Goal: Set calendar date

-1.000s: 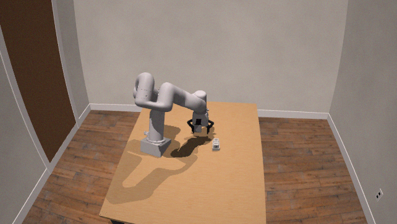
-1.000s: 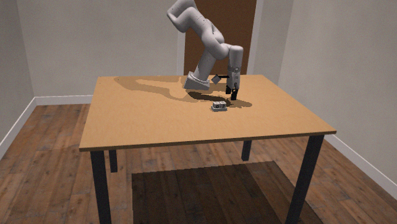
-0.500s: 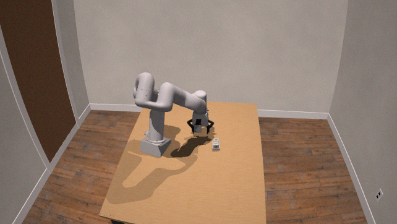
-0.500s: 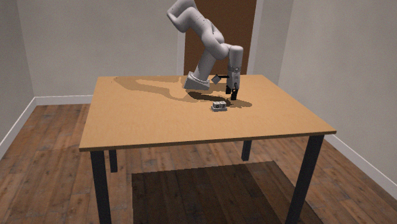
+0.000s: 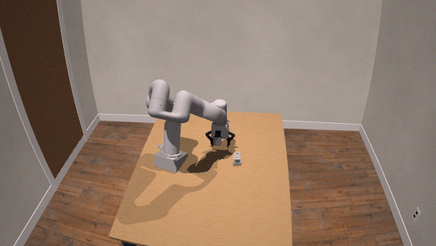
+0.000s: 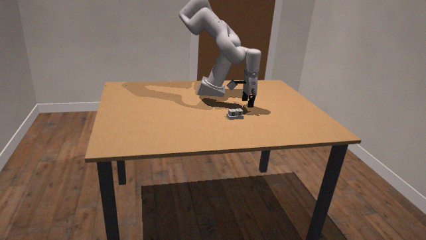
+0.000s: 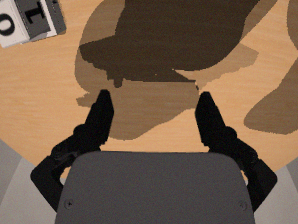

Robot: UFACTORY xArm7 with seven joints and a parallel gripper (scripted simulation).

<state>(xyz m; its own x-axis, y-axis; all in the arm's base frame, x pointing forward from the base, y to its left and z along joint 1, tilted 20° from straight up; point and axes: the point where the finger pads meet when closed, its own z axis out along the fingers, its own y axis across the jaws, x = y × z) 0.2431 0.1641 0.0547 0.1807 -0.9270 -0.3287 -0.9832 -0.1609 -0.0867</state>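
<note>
The small white calendar tray (image 5: 237, 159) with two grey cubes side by side sits on the wooden table. In the exterior view the tray (image 6: 235, 117) shows digits that look like 0 and 2 on its near side. In the wrist view the tray's corner (image 7: 27, 3) is at the top left, with digits on the cubes' top faces. My gripper (image 5: 220, 140) is open and empty, hovering above the table a little to the tray's left. It stands behind the tray in the exterior view (image 6: 249, 99). The fingers have only bare table between them.
The arm's base (image 5: 170, 160) stands on the table's left side, and the arm's dark shadow falls on the table beside the tray. The table's edges are far from the tray.
</note>
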